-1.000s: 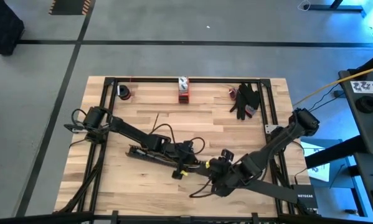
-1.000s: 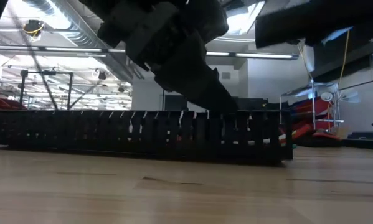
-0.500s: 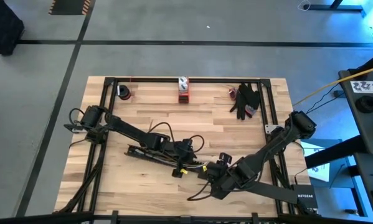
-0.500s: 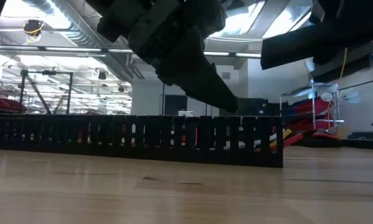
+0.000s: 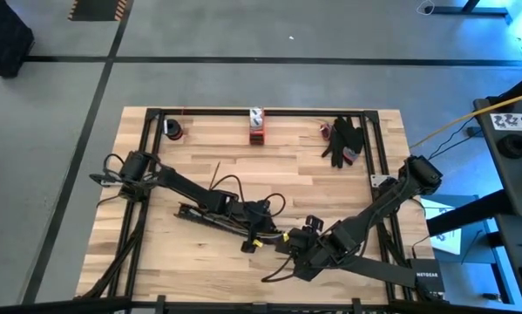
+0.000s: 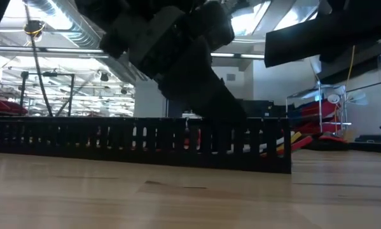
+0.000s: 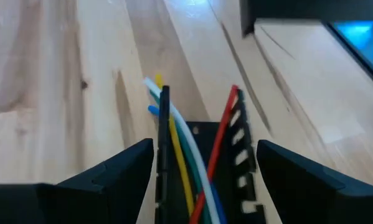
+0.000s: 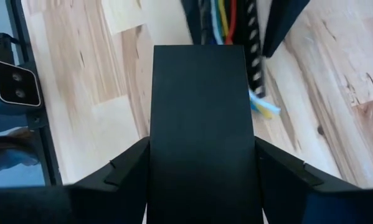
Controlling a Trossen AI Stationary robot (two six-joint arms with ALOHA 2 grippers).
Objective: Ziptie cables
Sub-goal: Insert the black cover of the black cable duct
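While the cables (image 7: 185,163) lie in the slotted bar (image 5: 215,215), running ten to four o'clock across the table, the left gripper (image 7: 202,165) straddles them, fingers spread wide. The right gripper (image 5: 288,242) hovers at their four o'clock end, holding a black block-like object, so the left sits nearer.

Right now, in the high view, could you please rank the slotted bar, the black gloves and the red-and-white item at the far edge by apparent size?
1. slotted bar, partly hidden by the arms
2. black gloves
3. red-and-white item
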